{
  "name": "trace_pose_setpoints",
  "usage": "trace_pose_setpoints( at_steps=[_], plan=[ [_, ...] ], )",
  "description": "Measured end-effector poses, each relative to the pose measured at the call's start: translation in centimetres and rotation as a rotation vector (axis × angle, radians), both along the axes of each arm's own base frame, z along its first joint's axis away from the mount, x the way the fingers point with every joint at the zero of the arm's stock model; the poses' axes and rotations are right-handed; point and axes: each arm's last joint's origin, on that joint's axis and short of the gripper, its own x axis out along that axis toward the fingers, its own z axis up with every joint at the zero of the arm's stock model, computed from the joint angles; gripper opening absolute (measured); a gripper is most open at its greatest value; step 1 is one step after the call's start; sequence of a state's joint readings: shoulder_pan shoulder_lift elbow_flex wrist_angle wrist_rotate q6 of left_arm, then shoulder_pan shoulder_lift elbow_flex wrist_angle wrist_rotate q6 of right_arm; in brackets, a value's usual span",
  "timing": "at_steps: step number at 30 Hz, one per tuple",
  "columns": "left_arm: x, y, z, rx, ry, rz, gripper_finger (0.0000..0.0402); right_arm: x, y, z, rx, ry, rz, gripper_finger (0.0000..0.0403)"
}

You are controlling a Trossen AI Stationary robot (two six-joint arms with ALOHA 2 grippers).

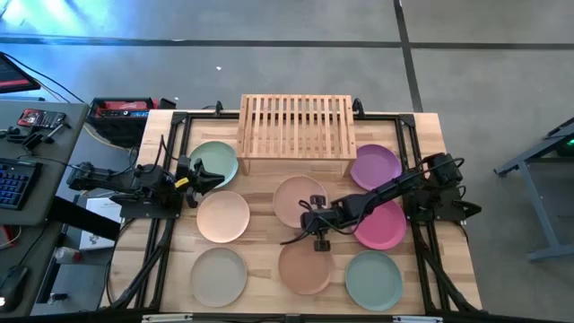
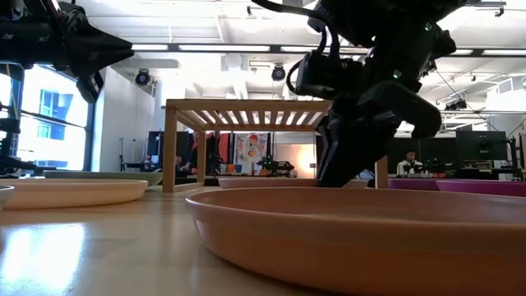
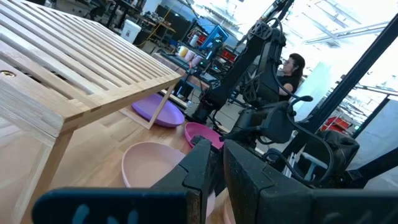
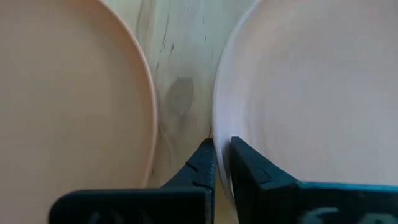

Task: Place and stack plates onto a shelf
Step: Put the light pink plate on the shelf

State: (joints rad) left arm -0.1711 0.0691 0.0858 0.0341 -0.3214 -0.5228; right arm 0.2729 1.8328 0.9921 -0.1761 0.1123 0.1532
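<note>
Right gripper (image 1: 311, 222) low over table centre, fingers pinched on rim of pink plate (image 1: 300, 199); plate lies at 12 o'clock from gripper, in front of shelf (image 1: 295, 133). Terracotta plate (image 1: 305, 266) at 6 o'clock. Left gripper (image 1: 204, 174) waits beside green plate (image 1: 215, 161), fingers nearly together, empty.

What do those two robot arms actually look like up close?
Both are black and jointed, with loose black cables looped along them. The left arm carries a yellow spot near its wrist. The right arm has a boxy black block at its wrist. Each ends in a gripper, left and right, with two flat, tapered black jaws on a black crossbar.
</note>
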Motion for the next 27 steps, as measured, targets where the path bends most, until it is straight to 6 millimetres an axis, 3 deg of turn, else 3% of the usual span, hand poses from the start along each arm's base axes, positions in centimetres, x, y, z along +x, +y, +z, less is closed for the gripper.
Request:
trace_pose_setpoints(
  at_steps=[5,14,27],
  plan=[
    [0.0,0.0,0.0,-0.004,-0.001,0.0,0.0035,0.8,0.3,1.2,0.013,-0.012,0.003,0.0003],
    [0.0,0.0,0.0,-0.026,-0.003,-0.001,0.0035,2.8,1.0,5.2,0.036,-0.031,0.01,0.0001],
    [0.0,0.0,-0.1,-0.047,0.007,-0.003,0.0035,5.1,2.0,12.6,0.091,-0.132,0.04,0.0]
  ],
)
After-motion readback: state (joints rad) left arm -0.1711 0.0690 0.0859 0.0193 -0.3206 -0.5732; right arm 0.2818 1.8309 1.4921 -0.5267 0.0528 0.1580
